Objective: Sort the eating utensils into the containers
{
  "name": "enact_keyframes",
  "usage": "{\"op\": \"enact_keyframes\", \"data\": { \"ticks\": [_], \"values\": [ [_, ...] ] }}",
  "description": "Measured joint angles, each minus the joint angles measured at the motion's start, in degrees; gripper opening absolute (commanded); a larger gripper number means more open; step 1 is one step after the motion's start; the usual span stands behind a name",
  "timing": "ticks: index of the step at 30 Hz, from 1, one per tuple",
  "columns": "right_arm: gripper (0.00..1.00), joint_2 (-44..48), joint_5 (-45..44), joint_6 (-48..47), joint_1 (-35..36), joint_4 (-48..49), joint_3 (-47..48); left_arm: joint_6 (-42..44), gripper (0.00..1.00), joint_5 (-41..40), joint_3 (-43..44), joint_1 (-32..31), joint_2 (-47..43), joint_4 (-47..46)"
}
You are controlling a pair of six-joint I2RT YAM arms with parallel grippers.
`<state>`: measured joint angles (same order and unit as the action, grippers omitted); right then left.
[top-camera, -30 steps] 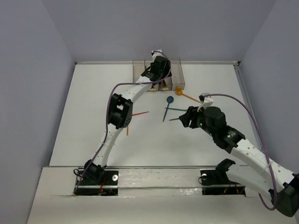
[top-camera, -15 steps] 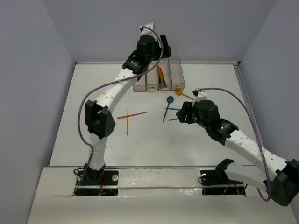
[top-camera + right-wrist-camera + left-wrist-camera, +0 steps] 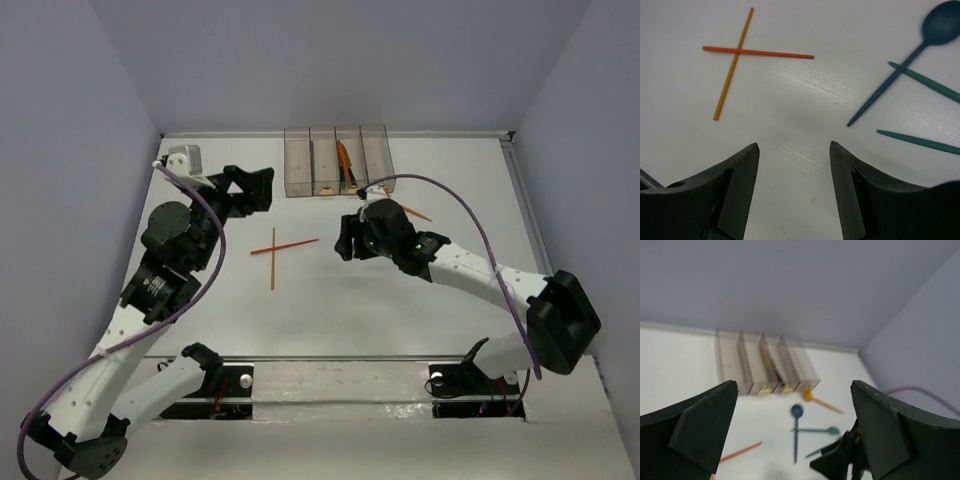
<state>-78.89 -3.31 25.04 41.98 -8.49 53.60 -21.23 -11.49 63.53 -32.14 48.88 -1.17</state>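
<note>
The containers (image 3: 335, 160), a row of smoky clear bins, stand at the table's far edge, and an orange utensil (image 3: 345, 160) lies in the third bin. Two orange-red sticks (image 3: 275, 250) lie crossed at mid-table. My left gripper (image 3: 260, 188) hangs open and empty, left of the bins. My right gripper (image 3: 343, 240) is open just above the table, right of the sticks. In the right wrist view the gripper (image 3: 794, 145) has only bare table between its jaws, with a blue spoon (image 3: 900, 65) and two teal pieces (image 3: 925, 82) to its right. An orange spoon (image 3: 810, 396) lies near the bins.
The grey walls close in the table on the left, the far side and the right. In the top view my right arm covers the blue spoon and the teal pieces. A purple cable (image 3: 470, 215) arcs over the right arm.
My left gripper has opened, lifted away from the bins and swung back to the left, leaving the orange utensil in the third bin. My right gripper has moved left past the blue spoon.
</note>
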Motion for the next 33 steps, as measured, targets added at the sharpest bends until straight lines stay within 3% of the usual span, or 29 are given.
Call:
{"op": "enact_keyframes", "data": {
  "ticks": [8, 14, 33],
  "values": [
    [0.74, -21.9, -4.96, 4.0, 10.27, 0.52, 17.29, 3.04, 0.99, -7.17, -17.97, -0.02, -16.59, 14.93],
    [0.74, -33.64, -8.48, 8.46, 12.11, 0.13, 25.97, 5.03, 0.99, -8.61, -20.06, 0.0, -26.8, 12.9],
    [0.74, -47.1, -16.17, 18.08, 12.02, -0.57, 38.86, 6.4, 0.99, -1.11, -20.96, 0.0, -25.16, 11.26]
  ]
}}
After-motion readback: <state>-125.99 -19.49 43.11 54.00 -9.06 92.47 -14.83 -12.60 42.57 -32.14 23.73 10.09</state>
